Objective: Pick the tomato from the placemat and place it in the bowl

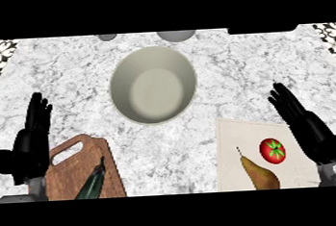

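Tomato (273,150) lying on pale placemat (233,152), just left of right hand's (307,127) fingers (284,99), apart from them. Pear (260,172) lying beside tomato, nearer lower edge. Right hand standing open, fingers straight, holding nothing. Left hand (26,146) resting open at left edge, fingers up. Bowl (153,85) sitting beyond fingertips, between both hands. Cutting board (81,167) bearing dark green vegetable (92,182), just right of left hand.

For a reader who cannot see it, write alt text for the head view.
A tomato and a pear lie on a placemat beside the open right hand. An empty bowl sits centre; the open left hand rests near a cutting board.
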You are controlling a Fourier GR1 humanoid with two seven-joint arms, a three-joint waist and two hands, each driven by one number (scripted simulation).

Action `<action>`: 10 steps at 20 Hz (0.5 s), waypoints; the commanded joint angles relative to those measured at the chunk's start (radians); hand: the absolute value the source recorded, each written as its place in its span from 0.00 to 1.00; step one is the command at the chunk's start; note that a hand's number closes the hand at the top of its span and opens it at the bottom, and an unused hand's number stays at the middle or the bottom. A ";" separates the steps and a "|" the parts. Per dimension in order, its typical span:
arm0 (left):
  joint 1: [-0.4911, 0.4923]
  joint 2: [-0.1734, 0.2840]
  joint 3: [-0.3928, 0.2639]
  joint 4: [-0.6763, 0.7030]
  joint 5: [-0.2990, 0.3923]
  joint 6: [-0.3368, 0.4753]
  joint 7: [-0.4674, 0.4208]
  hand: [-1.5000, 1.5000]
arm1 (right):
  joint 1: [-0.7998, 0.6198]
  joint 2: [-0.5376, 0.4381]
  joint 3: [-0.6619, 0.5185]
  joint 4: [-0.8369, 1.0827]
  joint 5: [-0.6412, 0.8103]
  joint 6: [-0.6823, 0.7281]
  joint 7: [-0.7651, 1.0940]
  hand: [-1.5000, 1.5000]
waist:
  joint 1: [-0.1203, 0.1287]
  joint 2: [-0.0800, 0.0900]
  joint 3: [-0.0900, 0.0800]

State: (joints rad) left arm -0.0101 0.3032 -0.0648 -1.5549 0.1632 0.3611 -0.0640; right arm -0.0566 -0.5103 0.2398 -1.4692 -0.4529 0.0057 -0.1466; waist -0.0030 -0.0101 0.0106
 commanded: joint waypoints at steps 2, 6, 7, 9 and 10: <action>-0.030 0.010 -0.045 -0.040 0.038 -0.102 0.072 0.50 | 0.062 -0.101 -0.043 -0.080 0.058 0.049 -0.054 1.00 | -0.012 0.006 -0.011; -0.091 -0.056 -0.165 -0.030 0.111 -0.228 0.121 0.50 | 0.033 -0.246 -0.091 -0.149 0.182 0.040 -0.118 1.00 | -0.057 0.002 -0.012; -0.046 -0.060 -0.151 -0.018 0.103 -0.197 0.107 0.50 | 0.060 -0.382 -0.131 -0.010 0.378 -0.121 -0.011 1.00 | -0.106 0.004 -0.033; -0.042 -0.082 -0.179 -0.041 0.164 -0.251 0.150 0.50 | 0.162 -0.142 -0.200 -0.036 0.222 -0.271 -0.078 0.00 | -0.087 -0.001 -0.010; -0.079 -0.067 -0.173 -0.024 0.161 -0.265 0.165 0.50 | 0.211 -0.113 -0.167 -0.085 0.289 -0.313 -0.151 0.00 | -0.062 0.003 -0.011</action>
State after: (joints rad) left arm -0.0635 0.2495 -0.2056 -1.5796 0.2774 0.1580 0.0510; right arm 0.0499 -0.6888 0.1104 -1.5292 -0.2329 -0.1421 -0.2190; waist -0.0662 -0.0079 -0.0028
